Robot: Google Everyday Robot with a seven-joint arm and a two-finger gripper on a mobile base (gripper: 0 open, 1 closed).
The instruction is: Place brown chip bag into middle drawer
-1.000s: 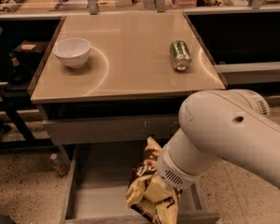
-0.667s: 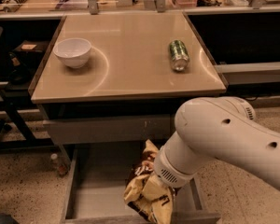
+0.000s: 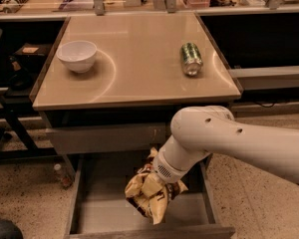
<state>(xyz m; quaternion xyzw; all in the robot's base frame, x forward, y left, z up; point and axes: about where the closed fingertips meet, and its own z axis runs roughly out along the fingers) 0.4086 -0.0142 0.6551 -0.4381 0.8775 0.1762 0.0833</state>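
The brown chip bag [image 3: 145, 199], crumpled dark brown and pale yellow, hangs at the end of my white arm over the open middle drawer [image 3: 102, 214]. The drawer is a shallow grey tray pulled out below the table. My gripper [image 3: 162, 185] is mostly hidden behind the wrist and the bag. It grips the bag's upper part over the drawer's middle right. The bag's lower end is close above the drawer floor; I cannot tell if it touches.
The beige table top [image 3: 134, 73] holds a white bowl [image 3: 77, 55] at the left and a green can [image 3: 191, 59] lying at the right. A closed drawer front [image 3: 104, 138] sits above the open drawer. A small bottle [image 3: 60, 173] stands on the floor at the left.
My arm has swung left and lower over the drawer, carrying the chip bag with it toward the drawer's middle.
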